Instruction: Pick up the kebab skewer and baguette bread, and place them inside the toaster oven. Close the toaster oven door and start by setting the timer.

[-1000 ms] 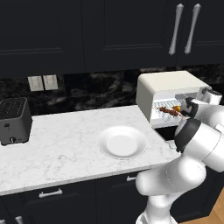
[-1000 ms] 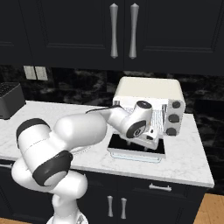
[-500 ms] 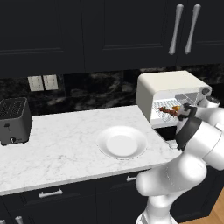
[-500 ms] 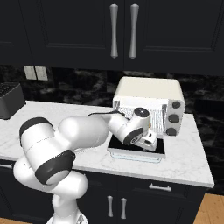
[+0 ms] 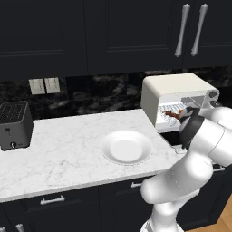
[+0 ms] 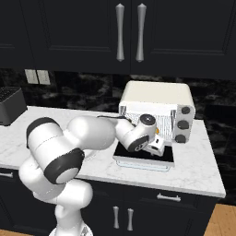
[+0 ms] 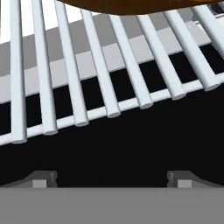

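Backing my gripper (image 7: 112, 178), jaws spread wide and empty, off the wire rack (image 7: 100, 83), leaving what is probably the baguette bread (image 7: 131, 5) just ahead inside the toaster oven (image 5: 174, 88).

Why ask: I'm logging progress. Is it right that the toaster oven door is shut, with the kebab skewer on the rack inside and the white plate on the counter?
Not quite. The toaster oven door is open, lying flat in front of the toaster oven, as the right base view shows. The rest holds: the kebab skewer lies on the rack inside, and the white plate sits on the counter.
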Controlling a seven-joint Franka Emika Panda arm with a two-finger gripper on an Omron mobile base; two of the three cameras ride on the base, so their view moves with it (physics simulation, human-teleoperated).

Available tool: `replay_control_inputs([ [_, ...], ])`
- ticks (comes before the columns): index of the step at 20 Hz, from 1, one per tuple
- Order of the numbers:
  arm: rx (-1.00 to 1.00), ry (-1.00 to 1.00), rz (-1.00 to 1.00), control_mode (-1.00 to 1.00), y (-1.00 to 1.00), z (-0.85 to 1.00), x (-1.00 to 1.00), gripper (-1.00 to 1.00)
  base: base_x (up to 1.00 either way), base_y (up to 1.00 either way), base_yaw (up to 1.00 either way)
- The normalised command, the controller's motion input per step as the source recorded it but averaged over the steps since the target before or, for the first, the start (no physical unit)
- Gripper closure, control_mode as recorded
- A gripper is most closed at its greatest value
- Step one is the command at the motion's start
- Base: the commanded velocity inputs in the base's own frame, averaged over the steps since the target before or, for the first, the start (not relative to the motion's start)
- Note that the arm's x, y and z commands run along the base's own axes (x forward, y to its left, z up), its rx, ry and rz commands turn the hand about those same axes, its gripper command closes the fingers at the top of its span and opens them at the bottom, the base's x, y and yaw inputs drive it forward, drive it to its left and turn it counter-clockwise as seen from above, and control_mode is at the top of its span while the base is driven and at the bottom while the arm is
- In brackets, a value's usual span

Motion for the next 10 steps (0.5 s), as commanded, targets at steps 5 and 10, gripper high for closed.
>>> replay_control_inputs([
  [5, 0.00, -0.02, 0.00, -1.00, -0.04, 0.00, 0.00, -1.00, 0.00, 0.00, 0.00],
  [10, 0.00, 0.00, -0.04, -1.00, -0.02, 0.00, 0.07, -1.00, 0.00, 0.00, 0.00],
])
